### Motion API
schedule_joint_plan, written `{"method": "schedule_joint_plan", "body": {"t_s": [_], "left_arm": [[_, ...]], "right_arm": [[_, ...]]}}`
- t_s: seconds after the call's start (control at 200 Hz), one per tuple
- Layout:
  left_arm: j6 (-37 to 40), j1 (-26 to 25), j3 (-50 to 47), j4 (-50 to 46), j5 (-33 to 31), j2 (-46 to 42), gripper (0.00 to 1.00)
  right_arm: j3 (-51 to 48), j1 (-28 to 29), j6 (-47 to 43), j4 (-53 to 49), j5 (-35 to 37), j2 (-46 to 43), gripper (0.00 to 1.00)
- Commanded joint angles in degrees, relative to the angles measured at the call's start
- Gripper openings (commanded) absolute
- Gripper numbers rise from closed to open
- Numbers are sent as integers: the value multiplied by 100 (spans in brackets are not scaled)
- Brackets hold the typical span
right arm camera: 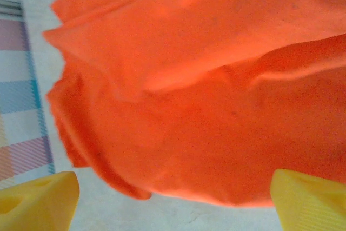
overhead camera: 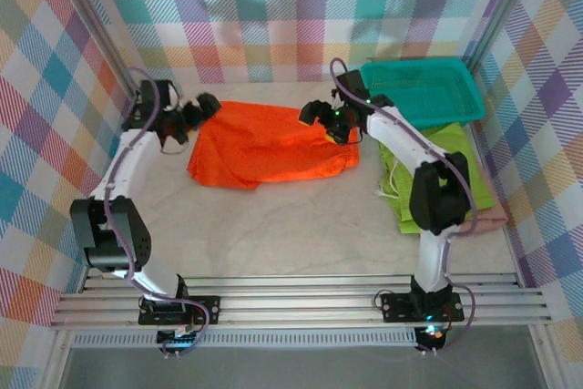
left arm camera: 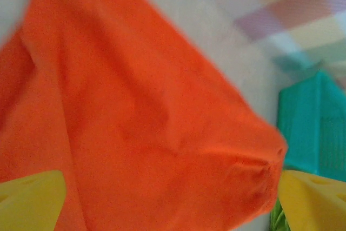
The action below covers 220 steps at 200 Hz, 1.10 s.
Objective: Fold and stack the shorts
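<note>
1. The bright orange fabric shorts point(overhead camera: 269, 145) lie spread out and wrinkled on the pale table top point(overhead camera: 301, 234). They are to the left of the teal plastic basket point(overhead camera: 414, 64) and a little nearer to the arm bases than it is.
2. The left gripper point(overhead camera: 199, 108) is at the edge of the orange shorts that is farthest from the basket.
3. In the left wrist view, its two yellow fingertips point(left arm camera: 32, 201) stand wide apart, so the jaws are open and hold nothing. The orange cloth point(left arm camera: 135, 123) lies beyond them, with a corner of the basket point(left arm camera: 311, 128) behind it.
4. The right gripper point(overhead camera: 326, 121) is at the edge of the orange shorts nearest to the basket, just left of the basket's front left corner.
5. Its yellow fingertips point(right arm camera: 38, 198) are also far apart. These jaws are open too, and the orange cloth point(right arm camera: 205, 96) is not pinched between them. Whether the tips touch the cloth, I cannot tell.
6. The lime green fabric shorts point(overhead camera: 460, 145) lie folded directly in front of the basket, partly hidden by the right arm.
7. The dusty pink fabric shorts point(overhead camera: 495, 211) lie under the green ones. Only a strip of them shows, on the side away from the basket.
</note>
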Motion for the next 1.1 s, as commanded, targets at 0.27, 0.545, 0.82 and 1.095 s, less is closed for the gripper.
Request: {"method": "schedule_joint_plan", "body": {"t_s": [0.27,0.545,0.82,1.095], "left_arm": [[-274,-410,-909,951,-181,1026,100],[-316,98,-1908,1060,-799,735,100],[-342,583,-2919,541,-1059,-182,100],[-445,591,-3599,-491,-1179,-2378,100]], "right_arm": [[-377,-110,-112,-64,146,539,91],[-905,-222,-327,-113,258,468,91],[-1620,-263,-423,-25,94,185,91],[-2621,40,-978,90,-405,-977,93]]}}
